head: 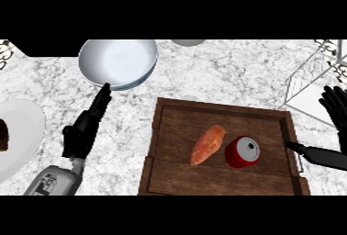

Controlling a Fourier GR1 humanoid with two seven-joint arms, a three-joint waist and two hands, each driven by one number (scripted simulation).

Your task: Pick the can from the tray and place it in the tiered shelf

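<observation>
A red can (242,152) with a silver top stands in the right half of the wooden tray (175,181). My right hand (335,110) is at the right edge, open, fingers spread above the tray's right rim; its thumb (318,155) reaches toward the can without touching it. The white wire tiered shelf (313,77) shows at the upper right, partly cut off. Left of the tray, my left hand (86,124) rests open on the counter, fingers straight and pointing up.
An orange sweet potato (207,144) lies in the tray just left of the can. A pale blue bowl (118,62) sits at the top, near my left fingertips. A white plate (24,133) with something dark on it is at the left edge.
</observation>
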